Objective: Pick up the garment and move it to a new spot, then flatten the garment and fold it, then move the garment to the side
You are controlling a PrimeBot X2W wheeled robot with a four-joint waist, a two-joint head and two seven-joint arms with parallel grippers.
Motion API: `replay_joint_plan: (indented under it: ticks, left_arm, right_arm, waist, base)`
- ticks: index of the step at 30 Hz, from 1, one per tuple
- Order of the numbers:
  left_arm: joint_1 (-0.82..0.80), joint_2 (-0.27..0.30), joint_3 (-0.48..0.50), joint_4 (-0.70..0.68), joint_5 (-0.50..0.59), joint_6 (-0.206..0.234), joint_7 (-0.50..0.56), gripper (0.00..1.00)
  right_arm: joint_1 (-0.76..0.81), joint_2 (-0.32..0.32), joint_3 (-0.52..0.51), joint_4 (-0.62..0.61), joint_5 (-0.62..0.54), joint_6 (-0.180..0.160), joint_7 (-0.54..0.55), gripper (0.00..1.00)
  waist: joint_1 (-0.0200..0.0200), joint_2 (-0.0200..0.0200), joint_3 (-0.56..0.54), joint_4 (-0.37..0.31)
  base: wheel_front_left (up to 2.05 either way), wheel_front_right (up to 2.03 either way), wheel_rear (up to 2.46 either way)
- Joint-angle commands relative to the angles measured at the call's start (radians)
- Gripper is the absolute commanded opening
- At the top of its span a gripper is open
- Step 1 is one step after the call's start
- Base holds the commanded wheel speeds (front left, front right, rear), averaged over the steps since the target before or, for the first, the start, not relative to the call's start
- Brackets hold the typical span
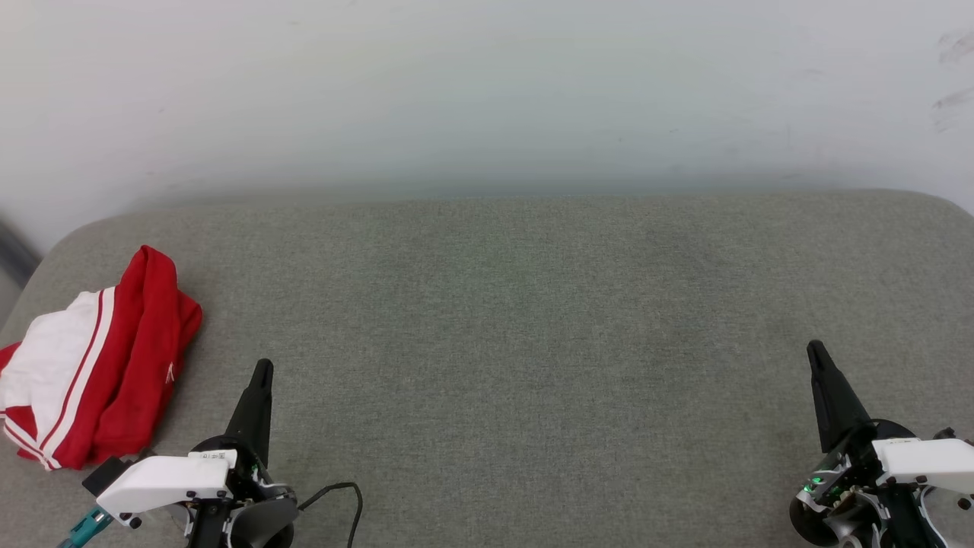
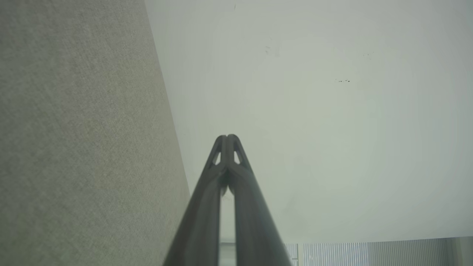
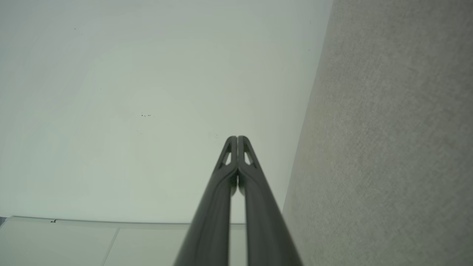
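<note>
Left pincer (image 1: 262, 370): two long dark, smooth, tapering fingers pressed together into one point, holding nothing. The left wrist view (image 2: 228, 137) shows the tips meeting, with small triangular cut-outs behind them.
Right pincer (image 1: 816, 352): same dark tapered shape, fingers together and empty; the tips touch in the right wrist view (image 3: 237, 139).
Shell (image 1: 163, 481): glossy white plastic casing behind the left pincer. It carries a small sticker (image 1: 218, 455) whose print is too small to read.
Cable (image 1: 344, 491): thin black loop lying just right of the left pincer's base.
Garment (image 1: 122, 358): just left of the left pincer and apart from it, well away from the right pincer. It is a soft, rumpled heap of thin red cloth with a white panel and red-white stripe trim.
Logo (image 1: 170, 372): tiny white mark on the red cloth, unreadable.
Tabletop (image 1: 533, 320): grey woven fabric cover, matte, with rounded far corners.
Wall (image 1: 487, 91): beyond both pincers, pale and smooth, faintly scuffed.
</note>
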Motion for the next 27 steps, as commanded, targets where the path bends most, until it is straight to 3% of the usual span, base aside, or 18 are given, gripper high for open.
replay_joint_plan:
  ticks: [1, 27]
  left_arm:
    - [-0.007, -0.002, 0.001, -0.003, -0.001, -0.002, 0.002, 0.00]
    - [-0.007, -0.002, 0.001, -0.003, -0.001, -0.002, 0.001, 0.00]
  right_arm:
    - [-0.013, 0.004, 0.001, 0.001, -0.005, 0.000, 0.001, 0.00]
    - [-0.013, 0.004, 0.001, 0.001, -0.005, 0.000, 0.001, 0.00]
  waist:
    - [0.0000, -0.0001, 0.000, 0.000]
    - [0.0000, -0.0001, 0.000, 0.000]
  base:
    - [0.00, 0.00, 0.00]
    - [0.00, 0.00, 0.00]
